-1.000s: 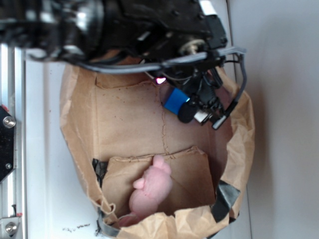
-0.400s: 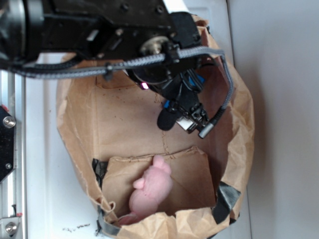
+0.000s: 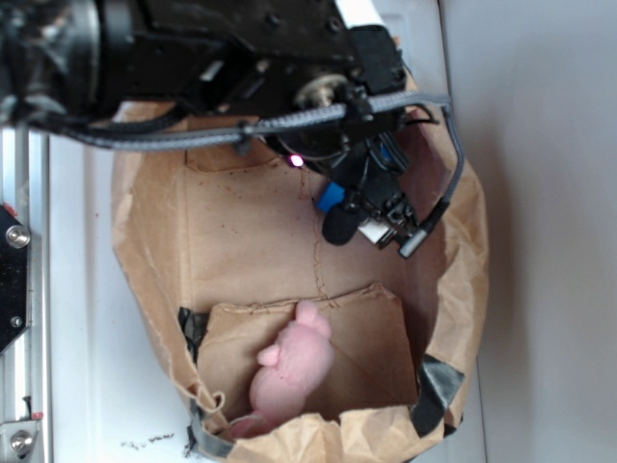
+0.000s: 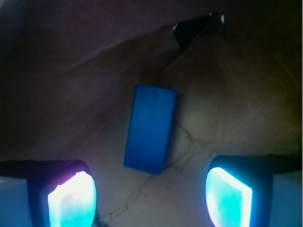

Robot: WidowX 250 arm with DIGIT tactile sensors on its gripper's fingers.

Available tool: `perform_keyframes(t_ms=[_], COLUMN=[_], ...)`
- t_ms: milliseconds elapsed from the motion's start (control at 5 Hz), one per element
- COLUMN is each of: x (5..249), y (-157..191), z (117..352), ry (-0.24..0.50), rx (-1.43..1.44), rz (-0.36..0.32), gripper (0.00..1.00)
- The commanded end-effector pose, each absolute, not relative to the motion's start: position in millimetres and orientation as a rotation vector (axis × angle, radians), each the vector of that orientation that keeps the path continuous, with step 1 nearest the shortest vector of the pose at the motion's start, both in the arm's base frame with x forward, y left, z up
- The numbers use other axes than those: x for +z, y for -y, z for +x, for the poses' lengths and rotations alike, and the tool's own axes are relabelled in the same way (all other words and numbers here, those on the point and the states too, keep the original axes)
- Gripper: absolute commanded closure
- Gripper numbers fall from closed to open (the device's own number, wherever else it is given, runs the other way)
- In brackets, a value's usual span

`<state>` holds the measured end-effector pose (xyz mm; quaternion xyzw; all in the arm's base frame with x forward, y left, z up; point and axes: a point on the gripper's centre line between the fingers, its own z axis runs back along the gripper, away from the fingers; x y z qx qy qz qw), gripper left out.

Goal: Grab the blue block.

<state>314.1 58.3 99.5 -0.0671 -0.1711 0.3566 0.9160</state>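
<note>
The blue block (image 4: 150, 128) lies flat on the brown floor of the paper bag (image 3: 246, 241). In the wrist view its long axis runs almost up and down, a little tilted to the right at the top. The gripper (image 4: 150, 198) is open, its two fingers (image 4: 71, 201) well apart, not touching the block.

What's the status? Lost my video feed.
Claw open, above the bag floor. Blue block lying flat between the fingers' line, not gripped. Nothing in the way; pink toy well apart.
</note>
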Motion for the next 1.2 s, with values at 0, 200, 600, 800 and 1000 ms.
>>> perform_keyframes(t_ms=[0, 200, 600, 800, 1000], x=[105, 97, 90, 80, 81], y=[-58, -51, -48, -22, -19], z=[330, 335, 343, 323, 322], ry=[0.425, 0.418, 0.399, 0.400, 0.401], rx=[0.727, 0.723, 0.721, 0.705, 0.717], rz=[-0.150, -0.155, -0.149, -0.129, -0.135], gripper=[0.00, 0.00, 0.00, 0.00, 0.00])
